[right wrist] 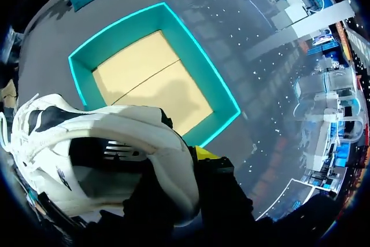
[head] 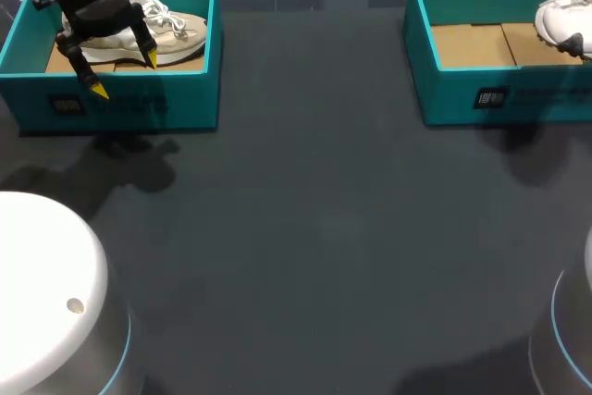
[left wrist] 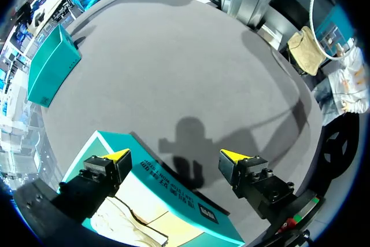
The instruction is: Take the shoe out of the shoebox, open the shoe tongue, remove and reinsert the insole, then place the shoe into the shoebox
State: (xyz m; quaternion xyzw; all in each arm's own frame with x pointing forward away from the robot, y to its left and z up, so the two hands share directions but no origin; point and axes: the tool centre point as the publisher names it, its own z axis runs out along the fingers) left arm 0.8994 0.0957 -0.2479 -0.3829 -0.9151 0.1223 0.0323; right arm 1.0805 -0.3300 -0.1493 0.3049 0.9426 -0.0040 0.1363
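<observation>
A beige shoe (head: 153, 30) lies in the left teal shoebox (head: 120, 99). Over that box's front half hangs my left gripper (head: 125, 76), open, its yellow tips spread and holding nothing. In the left wrist view the gripper (left wrist: 176, 155) straddles the box's front wall (left wrist: 173, 186), with the beige shoe (left wrist: 127, 224) below one finger. A white shoe with black accents (head: 564, 16) hangs over the right teal shoebox (head: 481, 90). My right gripper (right wrist: 193, 157) is shut on the heel collar of the white shoe (right wrist: 115, 143). One yellow fingertip (right wrist: 205, 153) shows outside the shoe; the other is hidden.
The bare cardboard floor (right wrist: 150, 79) of the right shoebox lies under the lifted shoe. Dark grey table (head: 314, 228) stretches between the two boxes. The arms' white bases (head: 42, 284) stand at the near corners.
</observation>
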